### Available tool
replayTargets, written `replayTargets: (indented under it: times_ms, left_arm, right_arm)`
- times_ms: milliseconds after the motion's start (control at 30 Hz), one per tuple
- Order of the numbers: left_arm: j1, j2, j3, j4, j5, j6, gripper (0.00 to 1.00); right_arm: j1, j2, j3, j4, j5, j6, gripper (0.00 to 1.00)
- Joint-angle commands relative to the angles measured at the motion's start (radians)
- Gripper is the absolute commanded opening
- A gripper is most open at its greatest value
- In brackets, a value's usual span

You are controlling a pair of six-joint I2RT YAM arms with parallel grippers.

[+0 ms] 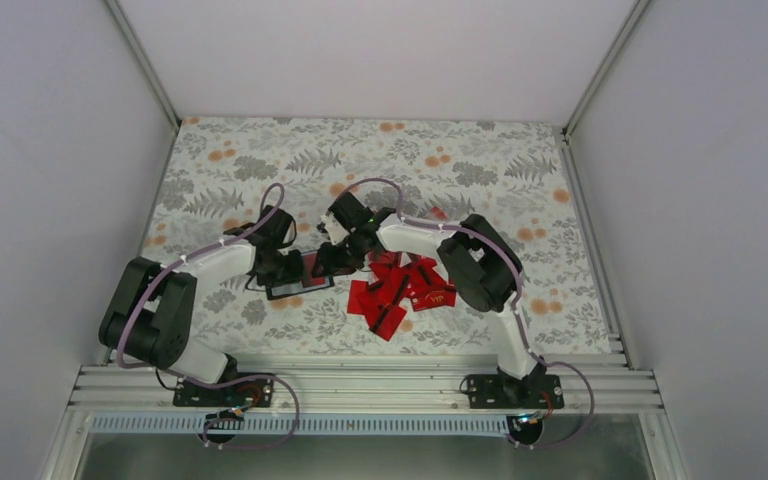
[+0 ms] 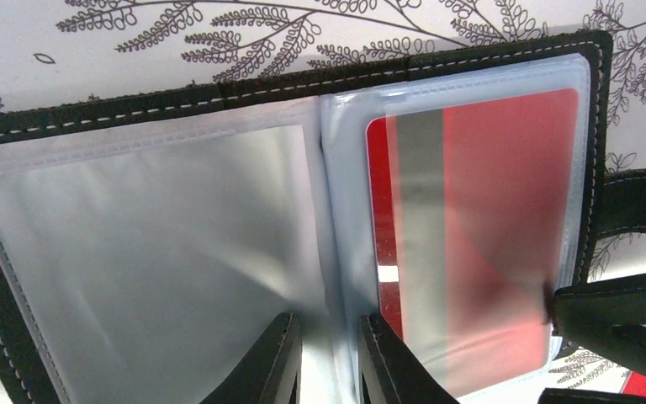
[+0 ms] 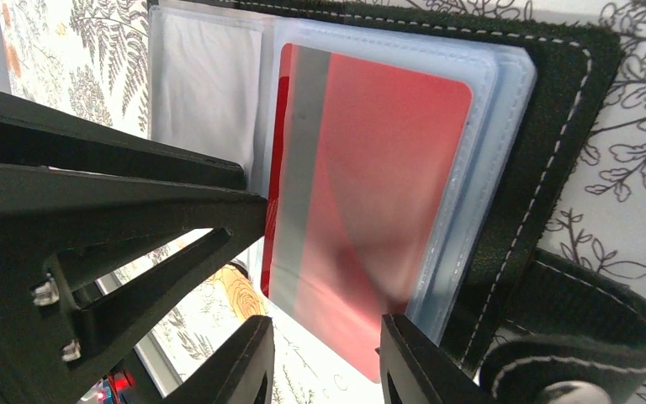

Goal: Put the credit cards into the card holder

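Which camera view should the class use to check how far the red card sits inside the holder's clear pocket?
Left wrist: the red card is on the right of the view, nearly all inside the open card holder. The right wrist view shows it at a steep angle, with its bottom corner outside the pocket. From the top view, the arms hide it.

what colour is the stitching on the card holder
White, on the black card holder; clearest in the right wrist view.

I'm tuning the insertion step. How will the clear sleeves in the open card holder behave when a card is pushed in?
The clear sleeves look thin and glossy with soft wrinkles, so they will probably flex and buckle. The red card already in one shows flat and straight-edged, so it is likely stiff enough to slide. The card holder has a stitched cover and lies open, so it probably shifts unless pinned.
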Motion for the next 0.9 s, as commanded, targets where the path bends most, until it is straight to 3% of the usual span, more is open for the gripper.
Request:
replayTargets:
  times_ms: [0,433,867]
  left_arm:
    - [0.001,0.032,0.008,0.023,0.018,0.02,0.19]
    - [-0.001,0.053,0.0,0.034,0.02,0.027,0.18]
    - [-0.009,0.069,-0.01,0.055,0.057,0.023,0.18]
  right_arm:
    - [-0.004,0.027,0.022,-0.03,0.036,-0.007,0.33]
    - [-0.004,0.013,-0.001,-0.044,0.06,-0.037,0.34]
    - [-0.01,0.004,-0.018,0.049,-0.092,-0.032,0.34]
